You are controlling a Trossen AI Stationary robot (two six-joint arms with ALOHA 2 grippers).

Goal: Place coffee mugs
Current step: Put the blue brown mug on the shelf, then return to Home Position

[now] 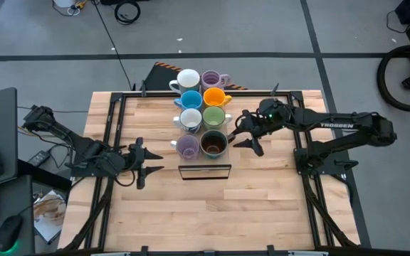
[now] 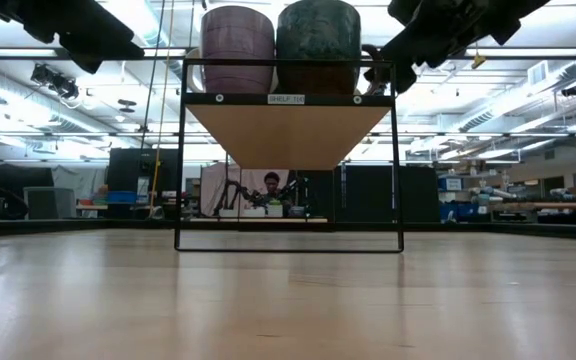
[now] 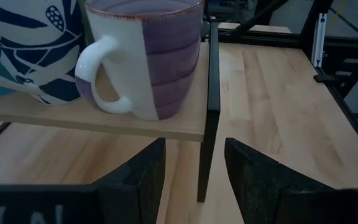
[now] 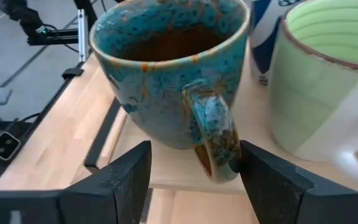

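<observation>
Several coffee mugs stand in two rows on a raised wooden shelf [image 1: 205, 171] with a black frame. At its near end stand a lilac mug [image 1: 187, 146] and a dark teal mug [image 1: 213, 144] that is brown inside. My right gripper [image 1: 235, 136] is open at the dark mug's right side, with the handle [image 4: 215, 134] between its fingers. My left gripper [image 1: 152, 161] is open to the left of the shelf. It is apart from the lilac mug [image 3: 157, 56] and faces the shelf's corner leg [image 3: 207, 124]. My right gripper comes in almost level from the table's right, slanting slightly down, with a finger on either side of the dark mug's handle [image 4: 224, 158]. One finger [image 4: 260, 177] stands right beside the handle; whether it touches, I cannot tell. The mug stands upright on the shelf board.
Behind the near pair stand a blue-patterned white mug [image 1: 190, 119], a green mug [image 1: 213, 116], then blue, orange, white and lilac mugs. Black rails [image 1: 112, 135] frame the table. Bare wood [image 1: 205, 213] lies toward the near edge. A person [image 2: 271, 188] sits far back in the room.
</observation>
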